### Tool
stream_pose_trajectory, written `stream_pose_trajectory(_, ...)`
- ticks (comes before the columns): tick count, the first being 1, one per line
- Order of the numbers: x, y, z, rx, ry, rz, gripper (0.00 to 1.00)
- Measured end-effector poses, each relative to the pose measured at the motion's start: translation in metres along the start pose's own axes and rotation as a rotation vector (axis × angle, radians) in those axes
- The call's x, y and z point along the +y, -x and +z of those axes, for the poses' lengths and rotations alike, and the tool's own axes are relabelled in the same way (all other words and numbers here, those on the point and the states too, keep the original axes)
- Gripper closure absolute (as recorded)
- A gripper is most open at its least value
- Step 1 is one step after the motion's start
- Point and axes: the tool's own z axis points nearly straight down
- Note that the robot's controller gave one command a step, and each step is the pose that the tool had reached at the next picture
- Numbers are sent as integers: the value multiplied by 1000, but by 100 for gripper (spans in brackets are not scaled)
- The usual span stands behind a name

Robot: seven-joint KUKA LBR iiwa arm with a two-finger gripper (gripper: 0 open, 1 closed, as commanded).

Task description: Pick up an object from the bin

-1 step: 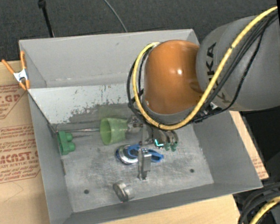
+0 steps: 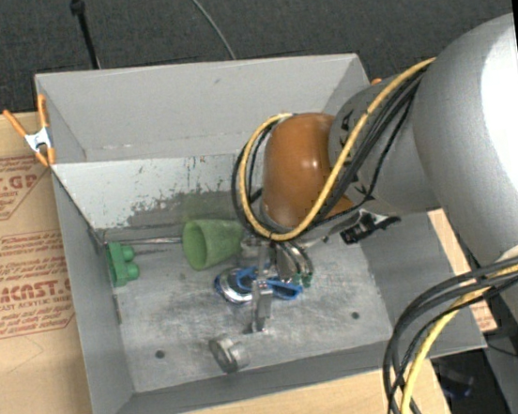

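Your gripper (image 2: pixel 276 279) sits low over the middle of the bin's (image 2: pixel 350 322) floor. A blue and silver ringed thing (image 2: pixel 234 285) lies close against it, on the side toward the left wall. You cannot tell whether the hand is clenched, released or grasping it. A green cup (image 2: pixel 212 242) lies tipped over nearer the back wall, and a grey metal cylinder (image 2: pixel 227 353) rests by the front edge.

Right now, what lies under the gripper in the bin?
A small blue and white thing lies under the gripper, on the bin floor, near the green cup. The gripper covers its right part, so its whole shape and kind cannot be told.
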Motion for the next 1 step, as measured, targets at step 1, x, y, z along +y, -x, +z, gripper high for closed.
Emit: stream_pose_trajectory(1, 2, 1, -4, -7, 3, -1, 100)
